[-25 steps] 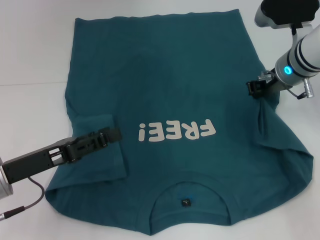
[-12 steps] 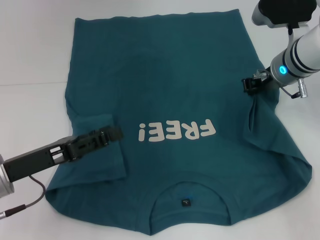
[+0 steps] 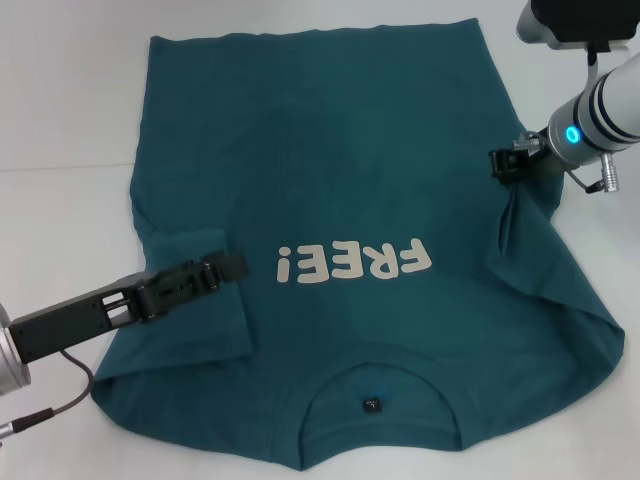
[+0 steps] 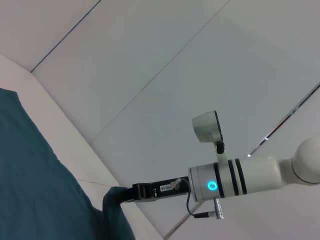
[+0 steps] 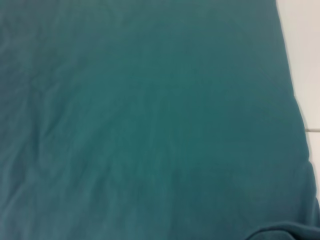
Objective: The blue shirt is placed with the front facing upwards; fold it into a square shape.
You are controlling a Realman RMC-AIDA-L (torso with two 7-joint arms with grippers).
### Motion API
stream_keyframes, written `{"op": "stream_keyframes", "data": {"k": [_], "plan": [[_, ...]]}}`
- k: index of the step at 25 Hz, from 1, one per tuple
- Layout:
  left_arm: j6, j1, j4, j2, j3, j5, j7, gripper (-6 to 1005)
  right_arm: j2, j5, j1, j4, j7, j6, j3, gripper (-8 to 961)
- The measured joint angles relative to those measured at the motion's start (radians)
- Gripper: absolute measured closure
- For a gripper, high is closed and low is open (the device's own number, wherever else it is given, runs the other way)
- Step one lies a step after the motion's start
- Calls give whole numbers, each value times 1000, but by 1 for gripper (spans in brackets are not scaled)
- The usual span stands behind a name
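My right gripper [image 3: 503, 162] clenched on the dark teal-blue cotton T-shirt [image 3: 330, 180] sleeve, lifted (left gripper [image 3: 232, 266]: can't tell).

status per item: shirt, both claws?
blue shirt: face up on the table, left sleeve folded inward, right sleeve lifted off the surface.
left claw: high over the folded left sleeve; grip unclear.
right claw: shut on the right sleeve, holding it raised.
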Motion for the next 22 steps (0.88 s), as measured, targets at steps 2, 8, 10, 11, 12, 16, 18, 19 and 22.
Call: {"op": "stream_keyframes", "data": {"k": [2,8,10,11,12,16,18,19,22], "plan": [[0,-1,0,0,-1,0,0,308,2,1,0,0,0,5,1,899],[-5,-1,0,0,0,0,0,309,16,0,9,0,-27,1,-30,787],[-5,-1,0,0,0,0,0,309,19,0,11,-1,-36,-1,-48,735],[-5,-1,0,0,0,0,0,309,21,0,12,-2,-39,-2,-58,716],[-5,-1,0,0,0,0,0,309,22,0,12,-4,-41,-3,-66,696],[-6,-1,0,0,0,0,0,309,25,3,13,-21,-62,-23,-72,618],[-6,-1,0,0,-1,0,0,309,23,10,10,-42,-82,-53,-62,579],[-6,-2,0,0,-1,0,0,309,21,15,8,-52,-92,-66,-56,560],[-6,-3,0,0,-3,0,-1,308,11,71,-11,-79,-145,-103,-25,472]]}}
